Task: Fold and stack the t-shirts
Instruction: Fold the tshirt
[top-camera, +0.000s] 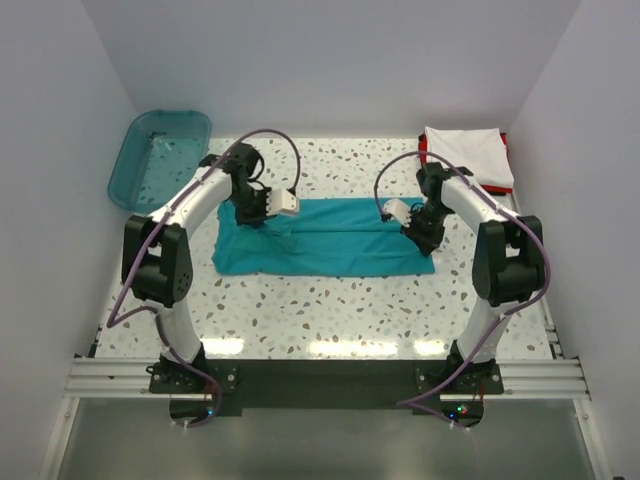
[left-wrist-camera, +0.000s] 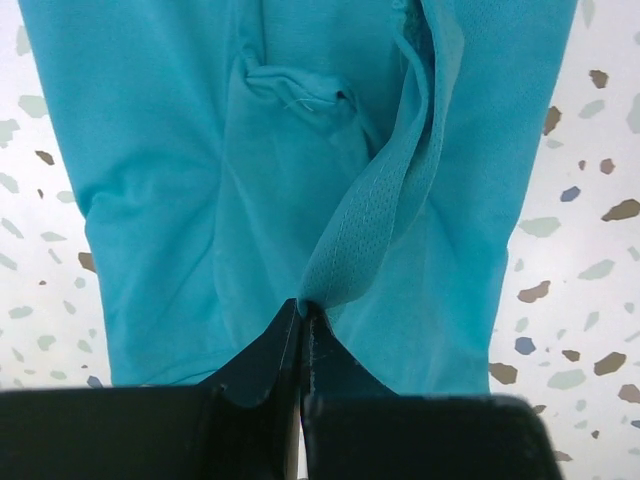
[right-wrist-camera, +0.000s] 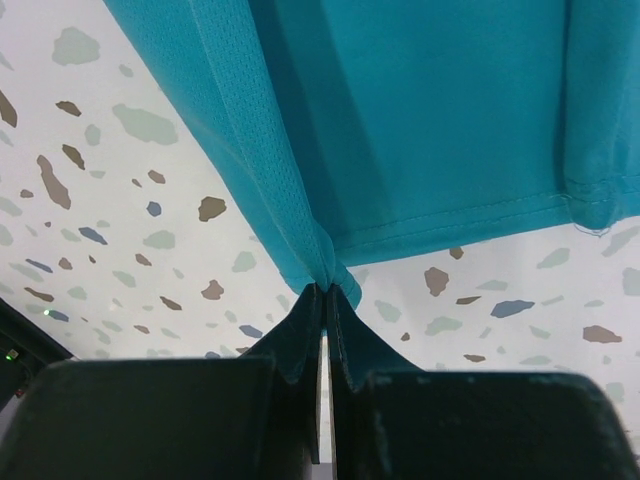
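L gripper (left-wrist-camera: 303, 312): my jaws pinched teal t-shirt (top-camera: 330, 245), left end;
R gripper (right-wrist-camera: 327, 292): my jaws pinched its right end;
white t-shirt (top-camera: 468, 152): lay beyond that end

Three shirts were counted, a teal shirt (top-camera: 320, 245) at centre frame and a white shirt (top-camera: 470, 155) on a red shirt (top-camera: 423, 150) at upper right, along with one bin (top-camera: 150, 170) at upper left, one table (top-camera: 330, 300), and two arms, left arm (top-camera: 190, 205) and right arm (top-camera: 485, 215).
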